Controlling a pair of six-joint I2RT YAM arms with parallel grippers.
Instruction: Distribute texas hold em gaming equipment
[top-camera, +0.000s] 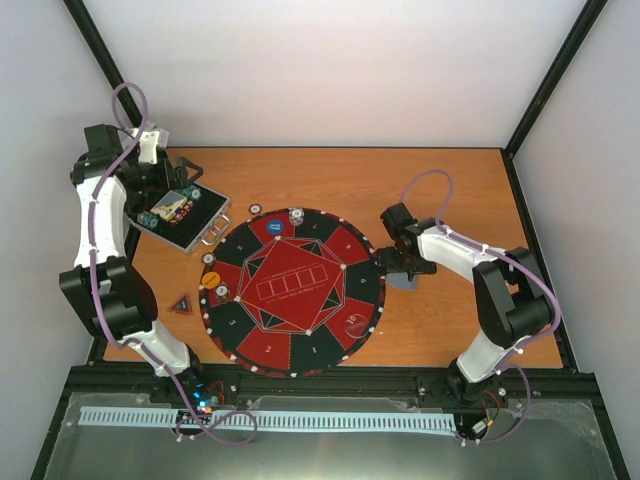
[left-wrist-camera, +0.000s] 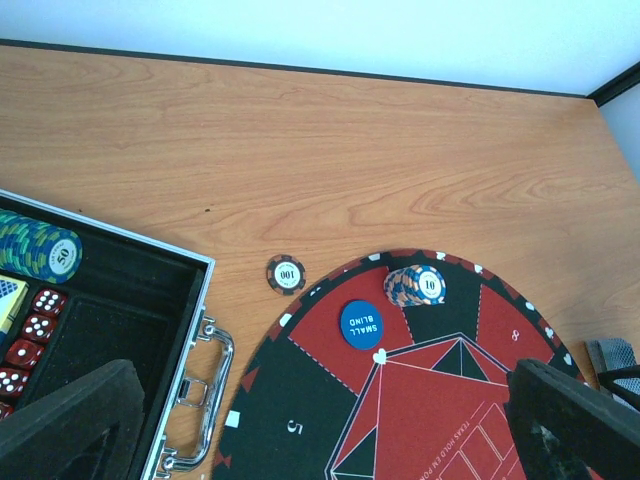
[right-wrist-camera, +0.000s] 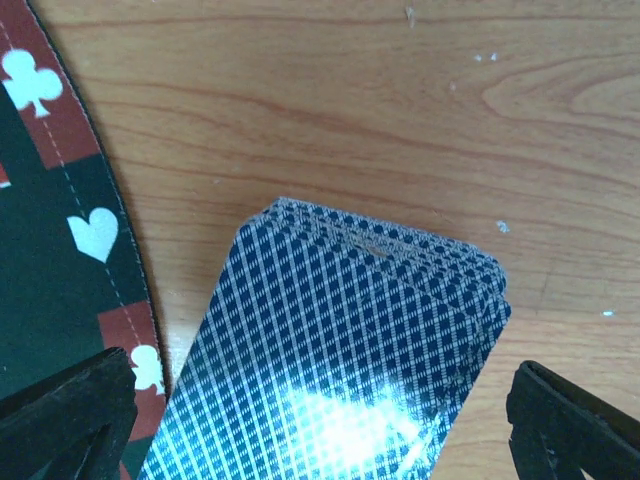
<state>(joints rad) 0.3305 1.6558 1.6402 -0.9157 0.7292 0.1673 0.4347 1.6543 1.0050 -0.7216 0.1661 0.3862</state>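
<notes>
**Top external:** the left gripper (top-camera: 152, 196) sits upper left of frame, above the open silver case (top-camera: 190, 222). Its spread can't be read from this view. The right gripper (top-camera: 398, 262) is right of center, over the deck of cards (top-camera: 408, 281). The deck lies on the table (top-camera: 440, 180), just beside the right rim of the round mat (top-camera: 292, 298). The blue button (top-camera: 275, 226) and the chip stack (top-camera: 297, 215) are on the mat's top edge. The single chip (top-camera: 256, 208) is on wood just off that edge. The orange button (top-camera: 211, 279) and white button (top-camera: 219, 292) are at the mat's left rim. The triangular marker (top-camera: 181, 304) is on wood left of them.

**Left wrist:** 2 fingers (left-wrist-camera: 70, 420) in the bottom corners, jaws spread wide, gripping nothing. The case is lower left, holding a roll of blue-green chips (left-wrist-camera: 38, 250) and red dice (left-wrist-camera: 30, 330). The single chip is mid-frame on wood, between case and mat. The blue button reads SMALL BLIND and sits on a red segment. The chip stack is just right of it, at the rim.

**Right wrist:** the deck fills lower center, blue-checked backs up, its top edge slightly fanned. It lies on wood just beside the mat rim at left. 2 fingers (right-wrist-camera: 70, 410) in the bottom corners are spread, 1 each side of the deck, neither visibly touching it.
</notes>
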